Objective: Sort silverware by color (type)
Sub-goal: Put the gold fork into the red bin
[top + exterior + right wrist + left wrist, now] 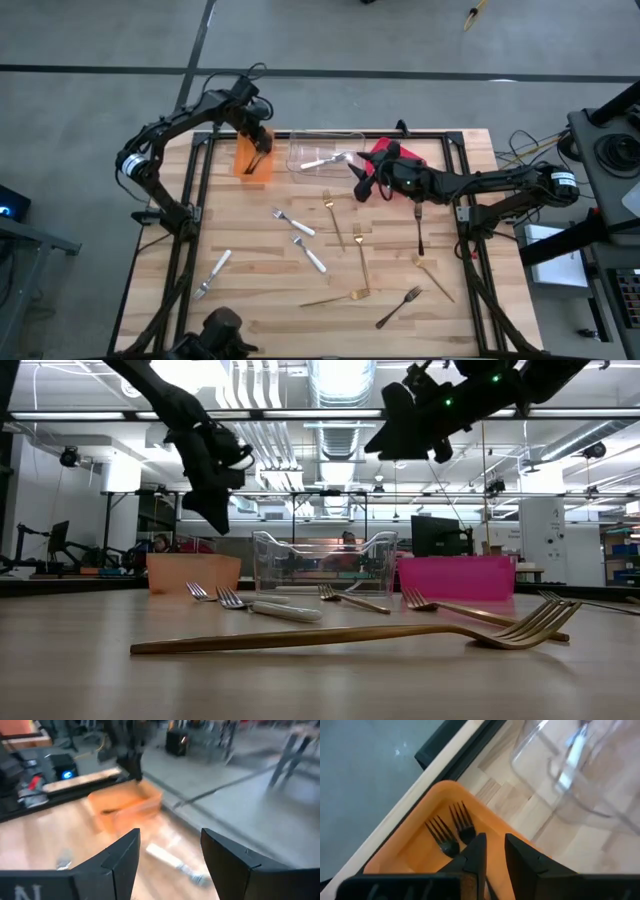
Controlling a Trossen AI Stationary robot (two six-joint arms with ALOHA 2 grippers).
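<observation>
Your left gripper (492,851) hides the handles of two black forks (451,831) in the orange plastic bin (415,847); its fingers stand slightly parted, gripping nothing. Your right gripper (170,857) hovers open-fingered over the wooden table (250,290).

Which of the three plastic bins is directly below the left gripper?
The orange plastic bin, at the far left of the row. The left gripper hangs over it; the clear bin and the red bin stand further right.

Handles of two black forks (451,834) in orange bin (410,845) hidden behind left gripper (492,851). Clear bin (580,765) blurred, cut off at edge. Right wrist view smeared; pale utensil (172,862) type unreadable.
</observation>
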